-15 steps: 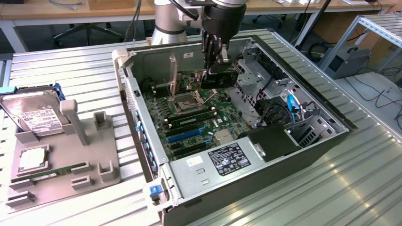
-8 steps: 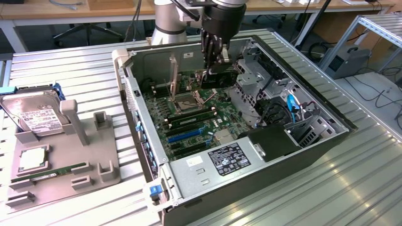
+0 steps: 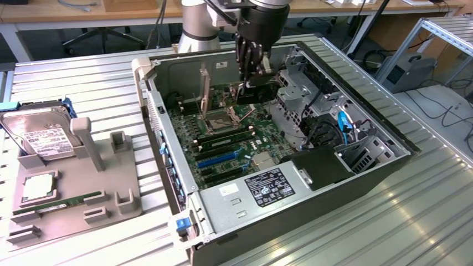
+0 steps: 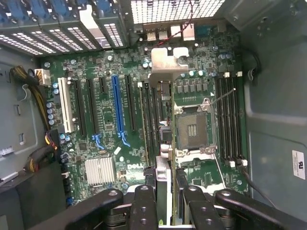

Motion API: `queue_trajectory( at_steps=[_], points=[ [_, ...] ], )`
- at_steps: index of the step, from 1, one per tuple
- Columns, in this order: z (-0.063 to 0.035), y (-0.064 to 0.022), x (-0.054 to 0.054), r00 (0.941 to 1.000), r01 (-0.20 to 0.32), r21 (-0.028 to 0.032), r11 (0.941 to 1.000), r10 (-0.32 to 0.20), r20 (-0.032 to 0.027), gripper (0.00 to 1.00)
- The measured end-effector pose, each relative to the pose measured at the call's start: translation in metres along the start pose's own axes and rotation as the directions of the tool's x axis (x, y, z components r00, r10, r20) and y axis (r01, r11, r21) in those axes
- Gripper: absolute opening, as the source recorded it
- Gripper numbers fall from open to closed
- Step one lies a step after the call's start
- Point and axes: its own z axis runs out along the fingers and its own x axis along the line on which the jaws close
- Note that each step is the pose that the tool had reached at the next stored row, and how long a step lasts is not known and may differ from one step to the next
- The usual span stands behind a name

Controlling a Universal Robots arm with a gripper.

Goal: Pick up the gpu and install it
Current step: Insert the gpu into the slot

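The table [image 3: 414, 221] is ribbed bare metal with a sheen. The case [image 3: 229, 205] is dull grey sheet metal; its motherboard [image 4: 96, 124] is green, slightly glossy board with 1 blue plastic slot [image 4: 117, 108]. The gpu [image 4: 165, 62] shows a matt silver metal bracket. The gripper [image 4: 166, 182] is matt black. The holder [image 3: 111, 191] is matt grey plastic; the hard drive [image 3: 41, 133] is silver metal with a white paper label.

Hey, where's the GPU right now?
In the exterior view the gpu hangs in the gripper above the motherboard inside the open computer case. The wrist view shows it edge-on between the CPU socket and the expansion slots.
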Motion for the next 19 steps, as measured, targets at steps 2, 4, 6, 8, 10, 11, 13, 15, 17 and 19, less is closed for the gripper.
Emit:
queue_trajectory(
  at_steps=[2,4,6,8,10,11,13,15,17,19],
  points=[
    [0.0,0.0,0.0,0.9999,0.011,-0.0003,0.9999,-0.011,-0.0001,0.27],
    [0.0,0.0,0.0,0.9998,0.022,-0.0005,0.9998,-0.022,-0.0001,0.27],
    [0.0,0.0,0.0,0.9995,0.032,-0.0007,0.9995,-0.032,-0.0001,0.27],
    [0.0,0.0,0.0,0.9991,0.042,-0.0009,0.9991,-0.042,-0.0002,0.27],
    [0.0,0.0,0.0,0.9987,0.051,-0.0011,0.9987,-0.051,-0.0003,0.27],
    [0.0,0.0,0.0,0.9984,0.056,-0.0013,0.9984,-0.056,-0.0004,0.27],
    [0.0,0.0,0.0,0.9978,0.066,-0.0014,0.9978,-0.066,-0.0004,0.27],
    [0.0,0.0,0.0,0.9968,0.08,-0.0018,0.9968,-0.08,-0.0007,0.27],
    [0.0,0.0,0.0,0.996,0.09,-0.0021,0.996,-0.09,-0.0009,0.27],
    [0.0,0.0,0.0,0.9946,0.104,-0.0023,0.9946,-0.104,-0.001,0.27]
  ],
)
